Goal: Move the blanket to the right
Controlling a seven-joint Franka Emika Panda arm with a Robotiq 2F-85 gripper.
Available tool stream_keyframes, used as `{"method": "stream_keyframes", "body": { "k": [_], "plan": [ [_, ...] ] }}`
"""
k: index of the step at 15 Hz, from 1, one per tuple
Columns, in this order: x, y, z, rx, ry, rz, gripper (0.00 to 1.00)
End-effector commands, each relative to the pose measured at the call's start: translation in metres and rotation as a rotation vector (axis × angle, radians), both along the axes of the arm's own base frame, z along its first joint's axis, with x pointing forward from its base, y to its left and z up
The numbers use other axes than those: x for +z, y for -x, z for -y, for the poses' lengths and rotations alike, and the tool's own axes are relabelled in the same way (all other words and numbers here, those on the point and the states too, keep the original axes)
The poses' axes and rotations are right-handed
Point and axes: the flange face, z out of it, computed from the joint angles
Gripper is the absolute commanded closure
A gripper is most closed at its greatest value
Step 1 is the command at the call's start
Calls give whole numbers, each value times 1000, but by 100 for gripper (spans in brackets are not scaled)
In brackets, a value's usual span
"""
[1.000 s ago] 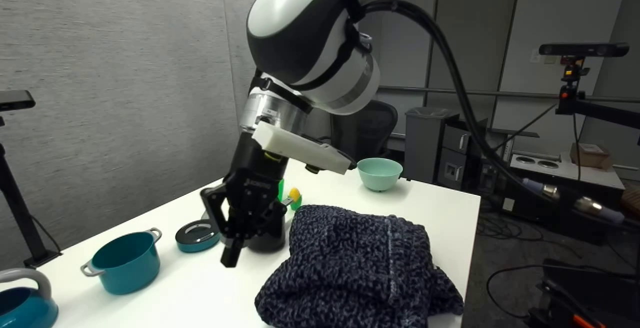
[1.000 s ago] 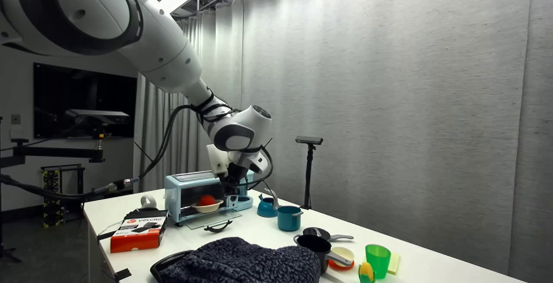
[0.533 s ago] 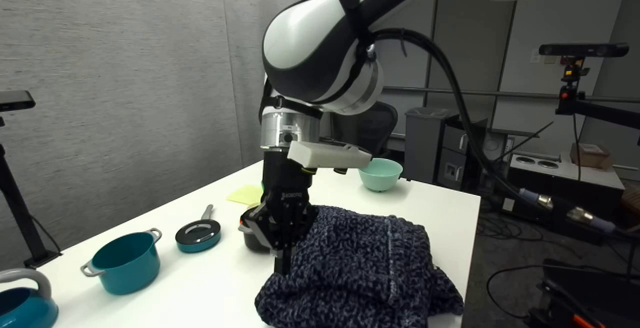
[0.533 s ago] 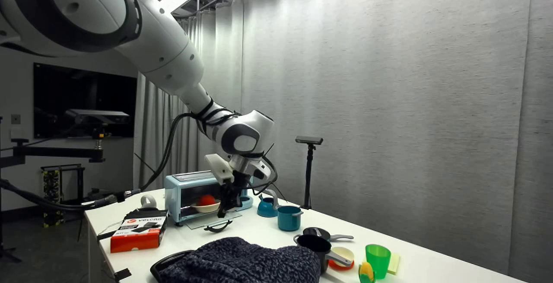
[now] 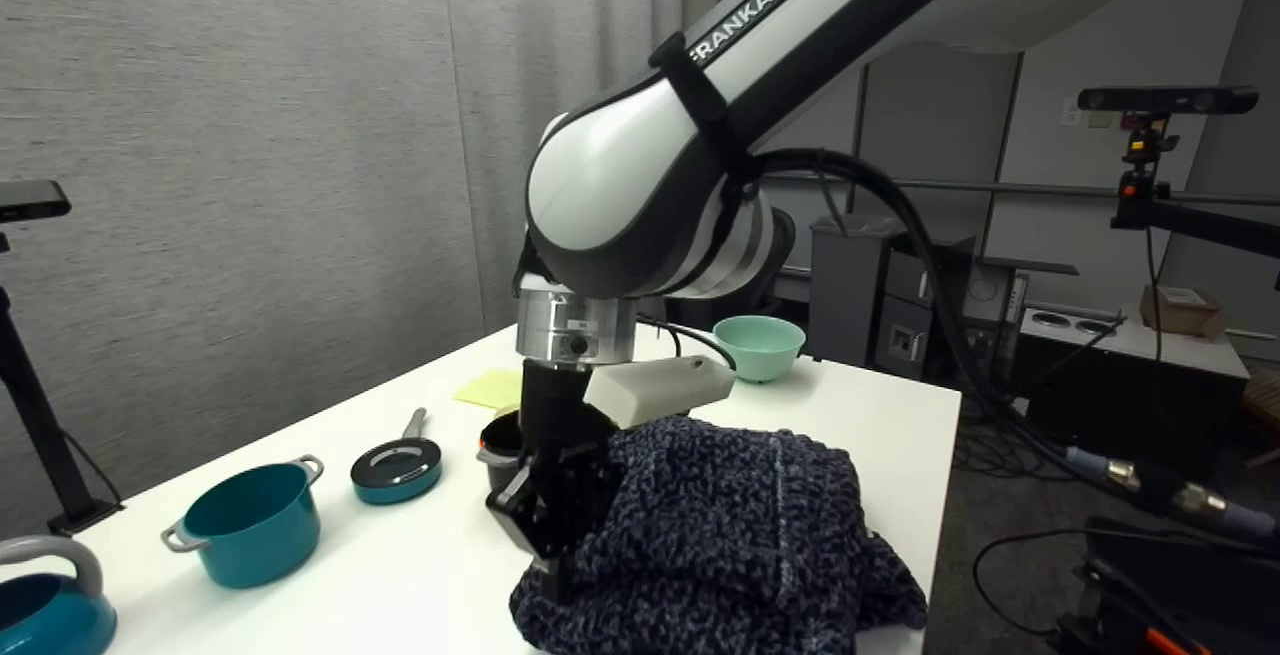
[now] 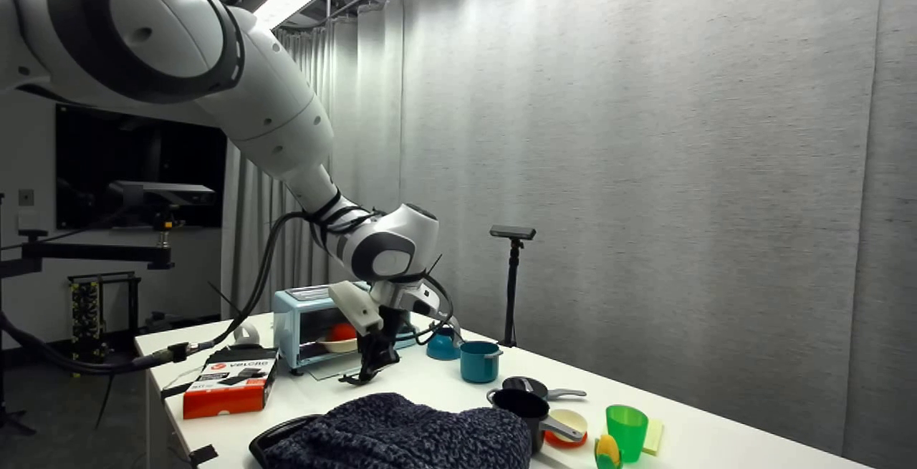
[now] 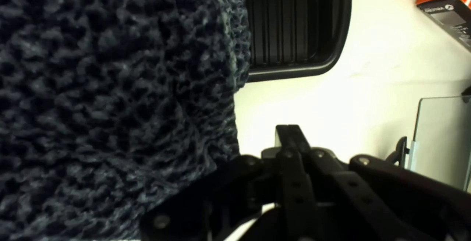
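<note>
Lying toward the L edge of the worktop (image 6: 702, 447) in an exterior view, the blanket (image 6: 408, 433) is 1 dark knit heap, partly over 1 ribbed black tray (image 7: 281, 24). In the wrist view the gripper (image 7: 292, 134) is just beside the blanket's border, jaws together; can't tell if they touch the fabric.

Containers, same exterior view as the heap: 1 lt-blue toaster oven (image 6: 286, 336) nr the far edge holds 1 cream bowl (image 6: 337, 346) w/ 1 red item (image 6: 342, 331) in it. 2 pots: 1 teal pot (image 6: 480, 365) nr the R edge, 1 dark pot (image 6: 519, 403) just beside the blanket. Also 1 teal kettle (image 6: 443, 351) nr that R edge; 1 cream-and-orange dish (image 6: 571, 417) next to the dark pot; 1 green cup (image 6: 627, 440) w/ 1 toy corn (image 6: 608, 447) & 1 yellow pad (image 6: 653, 437) just beside it. 1 Velcro box (image 6: 228, 387) sits at the L edge.

In an exterior view, 1 mint bowl (image 5: 758, 347) is nr the far edge, 1 small frying pan (image 5: 390, 460) btwn the 2 pots; blanket's by the R edge there.
</note>
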Motion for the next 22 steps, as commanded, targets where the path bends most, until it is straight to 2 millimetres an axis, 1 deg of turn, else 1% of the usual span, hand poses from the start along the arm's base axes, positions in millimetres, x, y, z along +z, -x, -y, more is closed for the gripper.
{"method": "stream_keyframes", "body": {
  "k": [1,4,8,9,11,12,14,18,19,20,22],
  "plan": [
    [-15,5,-5,36,68,-55,100],
    [-37,14,2,24,128,-96,100],
    [-72,34,27,-93,202,-148,100],
    [-79,41,35,-134,215,-164,100],
    [-84,52,49,-218,219,-160,100],
    [-84,56,56,-265,216,-147,100],
    [-78,60,70,-360,214,-107,100],
    [-53,74,117,-527,229,-1,100],
    [-51,80,130,-566,239,11,100],
    [-49,97,155,-601,247,17,100],
    [-48,119,188,-659,263,24,100]
  ]
}}
